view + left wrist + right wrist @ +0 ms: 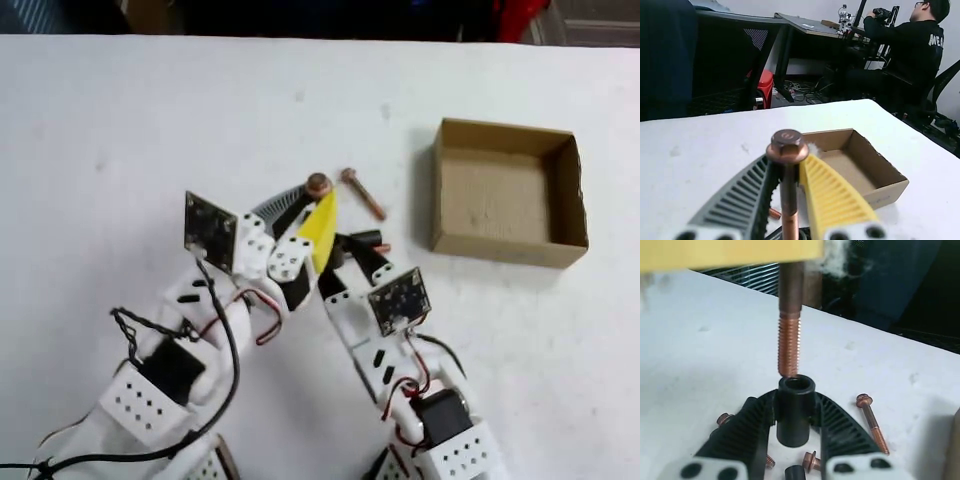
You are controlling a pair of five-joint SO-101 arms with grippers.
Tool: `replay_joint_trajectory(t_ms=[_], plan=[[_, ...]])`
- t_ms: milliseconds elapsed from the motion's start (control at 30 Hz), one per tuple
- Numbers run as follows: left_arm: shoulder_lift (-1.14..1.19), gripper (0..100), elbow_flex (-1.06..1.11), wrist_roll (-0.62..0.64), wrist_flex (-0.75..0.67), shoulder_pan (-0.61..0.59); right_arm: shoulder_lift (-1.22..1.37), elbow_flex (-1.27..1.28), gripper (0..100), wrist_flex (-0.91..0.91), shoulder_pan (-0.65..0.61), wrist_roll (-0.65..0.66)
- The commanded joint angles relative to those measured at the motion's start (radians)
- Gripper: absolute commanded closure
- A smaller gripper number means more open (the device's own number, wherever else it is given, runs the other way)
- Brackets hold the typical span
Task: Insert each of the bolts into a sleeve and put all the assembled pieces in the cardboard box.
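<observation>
Bolt [788, 335], clamped in left gripper [788, 160], hangs thread-down just above sleeve [796, 412], which right gripper [796, 402] clamps upright, evidently aligned for insertion.

table [120, 130]: white | cardboard box [505, 246] | loose bolt [362, 193] near box

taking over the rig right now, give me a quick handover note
Tools: the left tool is shut on a bolt, head up, threads pointing down. The right tool is shut on a black sleeve, upright, right under the bolt's tip.
Things: three loose bolts and some spare sleeves lie on the table. The box is empty.
Done: nothing assembled or boxed.
Left: push this bolt in, box it, then repeat for the rest.
</observation>
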Motion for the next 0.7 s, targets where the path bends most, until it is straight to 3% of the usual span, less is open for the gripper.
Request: replay_joint_trajectory(t_ms=[0,133,667], plan=[[-0.033,98,-0.008,0.0,0.003,0.018,-0.012,0.009,98.1,-0.03,0.008,-0.014],[-0.033,98,0.011,0.057,-0.005,0.018,-0.013,0.009,98.1,-0.03,0.007,-0.011],[-0.033,98,0.009,0.055,-0.006,0.018,-0.013,0.009,98.1,-0.03,0.001,0.061]])
